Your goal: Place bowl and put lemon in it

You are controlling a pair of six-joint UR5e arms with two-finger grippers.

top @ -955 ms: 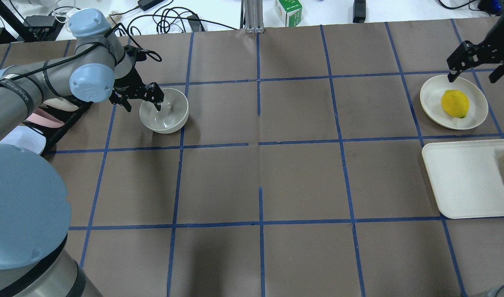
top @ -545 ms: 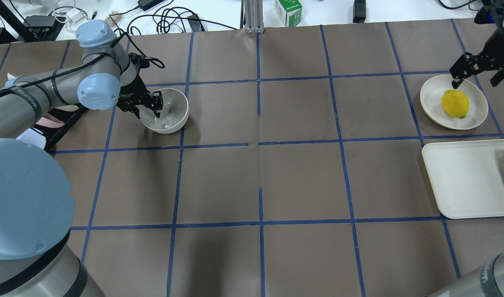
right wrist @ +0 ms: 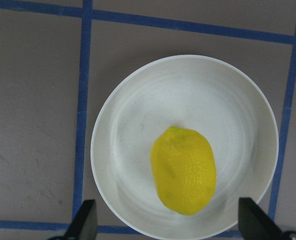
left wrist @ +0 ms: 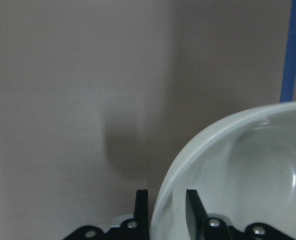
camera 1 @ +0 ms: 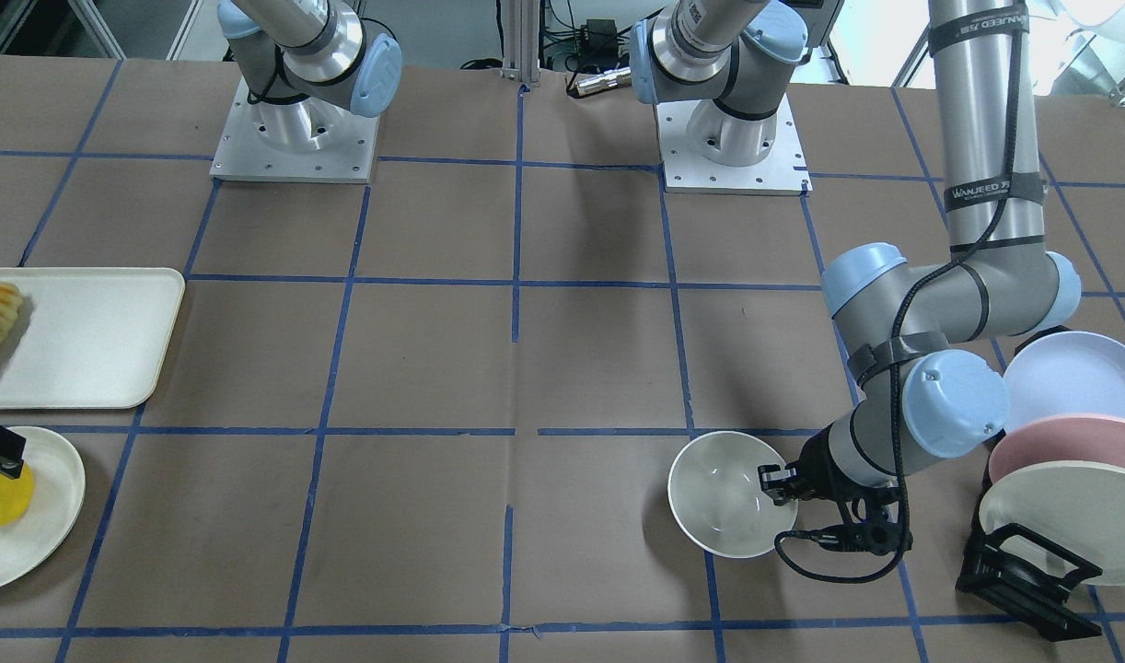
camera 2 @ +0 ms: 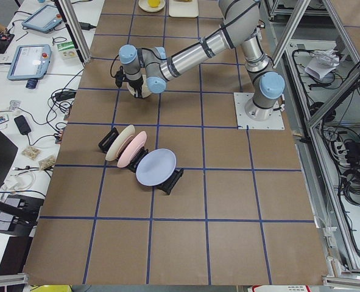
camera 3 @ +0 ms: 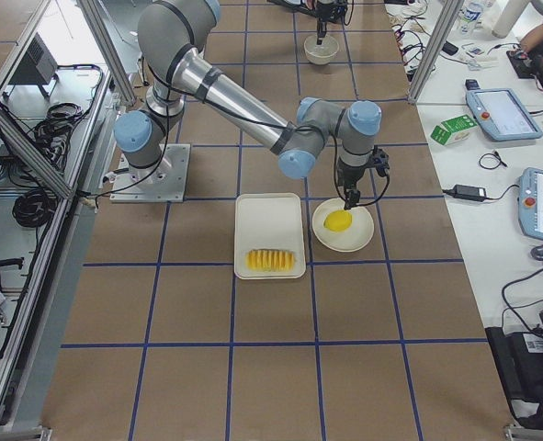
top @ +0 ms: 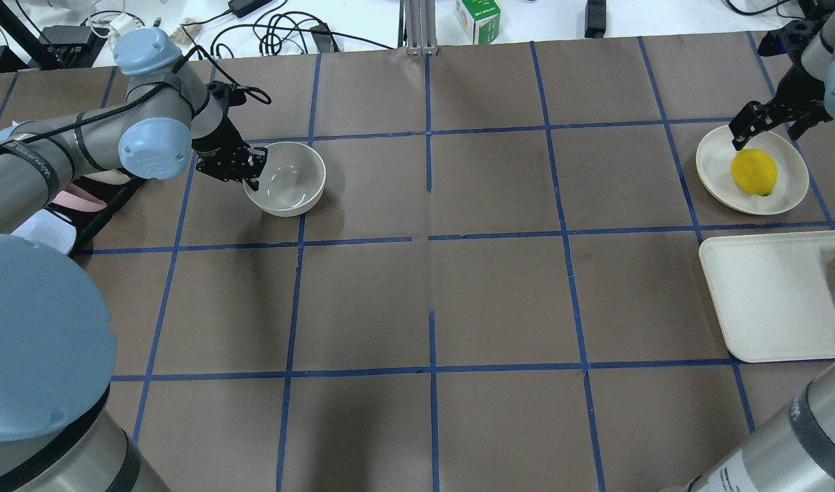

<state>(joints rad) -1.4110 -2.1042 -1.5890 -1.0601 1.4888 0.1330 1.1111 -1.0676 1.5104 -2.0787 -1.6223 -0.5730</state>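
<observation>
The bowl (top: 285, 179) sits on the robot's left side of the table (top: 499, 294), in the second row of taped squares from the far edge, just beside the rack (camera 1: 1023, 571) of plates. The left gripper (left wrist: 166, 200) is clamped on its left rim, one finger inside the wall and one outside. Compared with a second ago the bowl has shifted a little toward the table's middle and its mouth looks slightly tipped. It seems the arm has begun to carry it, though I cannot tell whether it is clear of the table.

The lemon (top: 754, 172) lies well apart, on the robot's right side, resting on a plate (top: 715, 160). It has not moved. The right gripper (right wrist: 167, 210) has drifted in from beyond the plate's far edge and now hangs over the lemon with its fingers spread wide, one on each side, not touching it.

So both halves of the task are under way at once. The bowl still has to be set down, probably nearer the centre. The lemon still has to be grasped, and the gripper must first come lower.
</observation>
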